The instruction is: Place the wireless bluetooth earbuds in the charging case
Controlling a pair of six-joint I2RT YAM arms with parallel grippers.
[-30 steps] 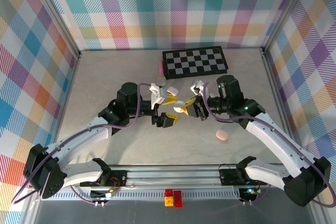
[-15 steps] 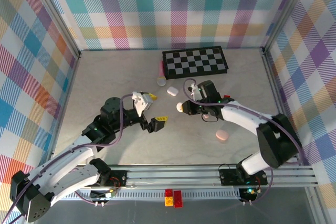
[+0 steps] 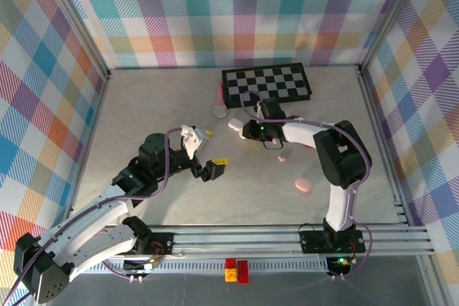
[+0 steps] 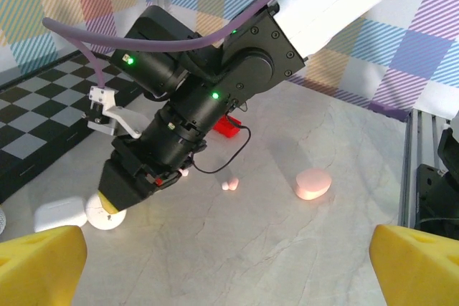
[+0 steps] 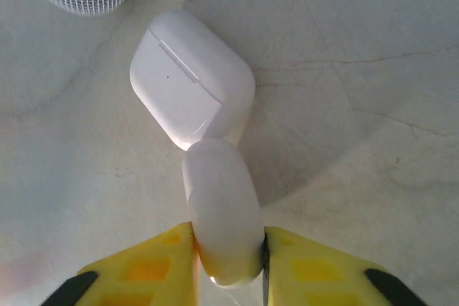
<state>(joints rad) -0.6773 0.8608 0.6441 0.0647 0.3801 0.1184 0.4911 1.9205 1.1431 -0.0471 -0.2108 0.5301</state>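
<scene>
Evidently the right claw [image 5: 228, 243] pinches a smooth white rounded plastic piece [image 5: 222, 209], perhaps a lid, touching a white pebble-shaped case [image 5: 188, 91]; the left claw [image 4: 229, 266] gapes wide.

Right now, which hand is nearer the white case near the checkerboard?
Right. The right hand is right at the white case, a rounded white piece in its grip touching it; the left hand hangs open, apart, to its left.

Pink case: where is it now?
Top view: the pink case lies on the table right of centre, by itself; its nearest neighbour is the pink earbud, just up-left of it.
</scene>
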